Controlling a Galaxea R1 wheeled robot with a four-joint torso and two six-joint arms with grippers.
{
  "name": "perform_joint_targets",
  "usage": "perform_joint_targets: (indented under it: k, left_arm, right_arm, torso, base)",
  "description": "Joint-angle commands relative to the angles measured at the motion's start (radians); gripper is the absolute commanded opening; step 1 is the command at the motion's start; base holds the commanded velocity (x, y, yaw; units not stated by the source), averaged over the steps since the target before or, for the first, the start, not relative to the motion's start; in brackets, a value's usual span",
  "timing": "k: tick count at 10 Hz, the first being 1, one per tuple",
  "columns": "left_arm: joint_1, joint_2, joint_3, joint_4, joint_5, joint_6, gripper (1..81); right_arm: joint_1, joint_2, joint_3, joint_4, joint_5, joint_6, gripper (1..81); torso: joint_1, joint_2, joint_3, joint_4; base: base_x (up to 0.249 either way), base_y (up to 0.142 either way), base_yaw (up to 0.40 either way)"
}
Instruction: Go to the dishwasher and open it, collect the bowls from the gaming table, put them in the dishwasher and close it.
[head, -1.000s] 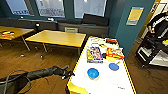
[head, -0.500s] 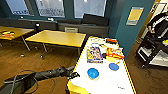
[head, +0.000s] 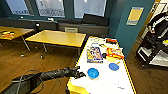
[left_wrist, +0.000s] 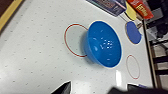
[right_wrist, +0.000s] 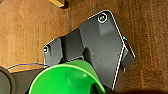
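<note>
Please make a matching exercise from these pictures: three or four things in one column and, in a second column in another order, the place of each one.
Things:
1. blue bowl
2. flat blue disc
3. green bowl
4. left gripper

Places:
A. large in the right wrist view, above the wooden floor
B. on the white table, near its near end, beside a red ring
C. just over the table's yellow edge, beside the blue bowl
D. on the white table, farther along, near the orange packet

Pairs: 1-B, 2-D, 3-A, 4-C
</note>
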Motion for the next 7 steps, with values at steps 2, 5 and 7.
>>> perform_joint_targets:
  k: [2, 5, 7]
  left_arm:
    - [-0.156, 0.106, -0.12, -0.003, -0.088, -0.008, 81.1]
    - [-0.156, 0.146, -0.155, 0.011, -0.022, -0.005, 81.1]
    - [-0.155, 0.166, -0.158, 0.013, 0.018, -0.003, 81.1]
  right_arm:
    - [0.021, -0.039, 0.001, -0.02, -0.027, -0.001, 1.0]
    - [0.023, -0.039, 0.007, -0.021, -0.027, -0.004, 1.0]
    - [0.024, -0.035, 0.002, -0.021, -0.027, -0.004, 1.0]
  torso:
    - [0.0, 0.0, 0.0, 0.0]
    - [0.0, 0.0, 0.0, 0.0]
    - [0.0, 0.0, 0.0, 0.0]
  base:
    - [0.0, 0.0, 0.0]
    - [0.0, 0.0, 0.0]
    - [0.0, 0.0, 0.0]
